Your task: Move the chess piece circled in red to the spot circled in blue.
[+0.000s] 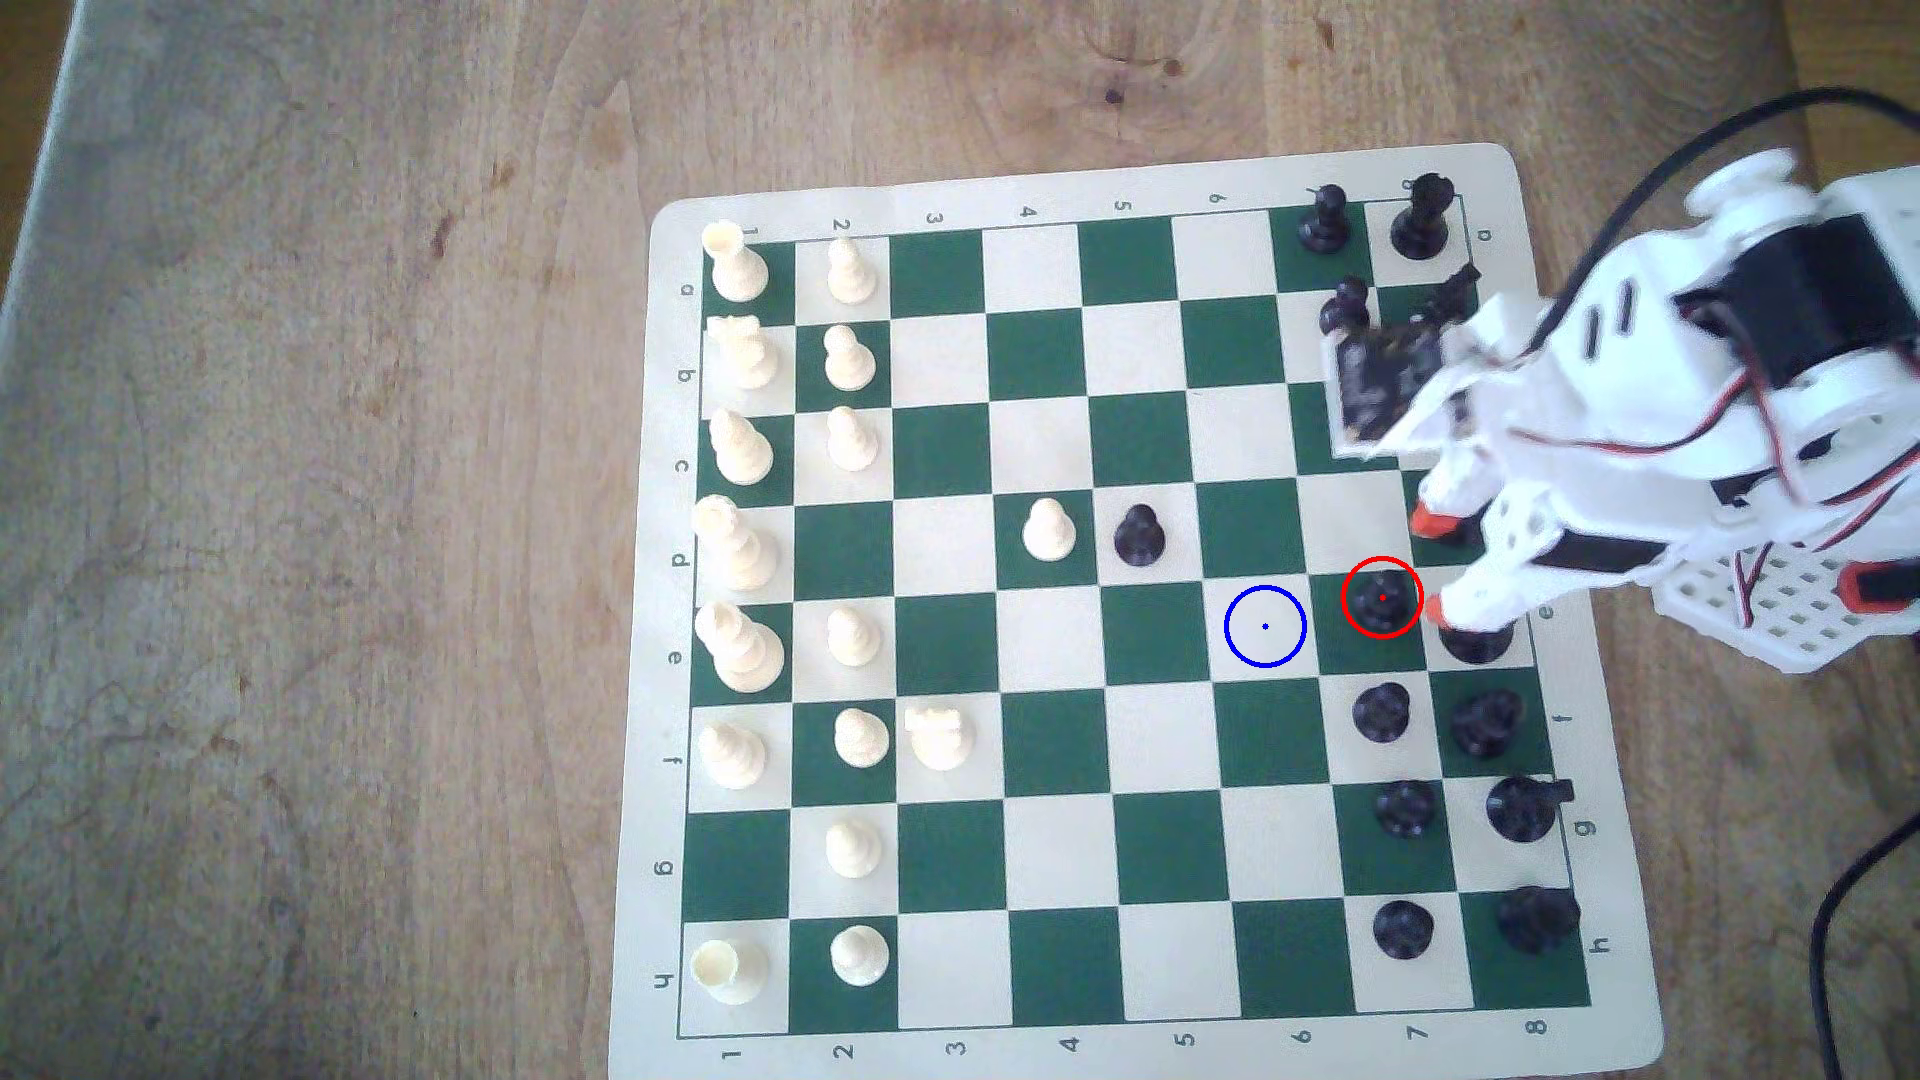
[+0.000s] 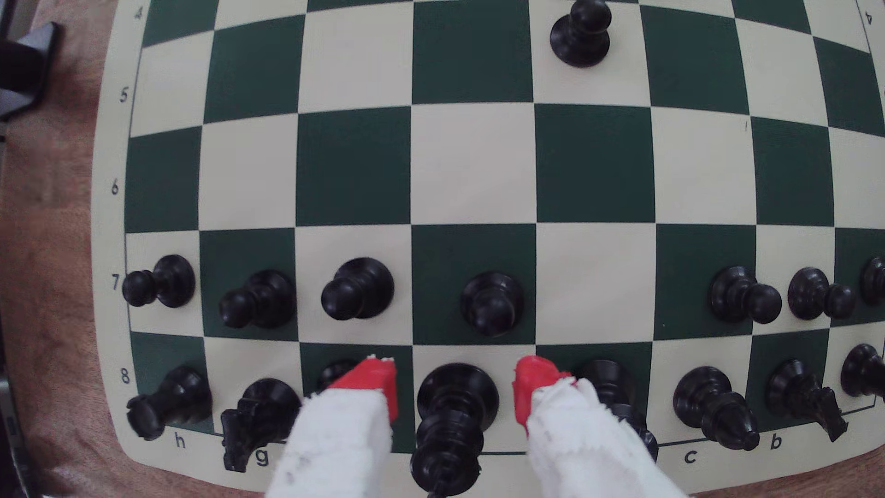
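The black pawn inside the red ring stands on a green square near the exterior view's right side of the board. One square to its left in that view is the cream spot, marked by a blue ring and dot, with nothing on it. My gripper hovers just right of the pawn, open, with its red fingertips spread apart. In the wrist view the gripper straddles a tall black piece on the back row. The pawn stands upright just beyond it, and the bare cream spot lies past the pawn.
Black pawns and back-row pieces crowd the squares around the gripper. A black pawn and a white pawn stand mid-board. White pieces line the exterior view's left side. A black cable runs off the mat.
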Robot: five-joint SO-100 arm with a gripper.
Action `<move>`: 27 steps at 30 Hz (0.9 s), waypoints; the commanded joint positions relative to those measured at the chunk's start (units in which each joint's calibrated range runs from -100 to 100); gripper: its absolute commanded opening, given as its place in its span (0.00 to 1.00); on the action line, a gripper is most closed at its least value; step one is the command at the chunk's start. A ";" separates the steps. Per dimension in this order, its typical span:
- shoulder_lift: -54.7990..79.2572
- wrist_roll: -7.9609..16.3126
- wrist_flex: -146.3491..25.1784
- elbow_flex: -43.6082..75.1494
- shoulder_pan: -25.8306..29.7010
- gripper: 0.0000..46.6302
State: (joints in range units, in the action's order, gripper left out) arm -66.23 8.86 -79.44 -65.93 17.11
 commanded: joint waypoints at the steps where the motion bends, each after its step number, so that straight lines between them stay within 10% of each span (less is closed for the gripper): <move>1: 2.65 -1.03 2.62 -1.07 0.76 0.31; 27: 14.88 -5.08 14.50 -3.07 -2.29 0.25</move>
State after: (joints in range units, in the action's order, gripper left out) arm -52.74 3.83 -66.37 -69.36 14.68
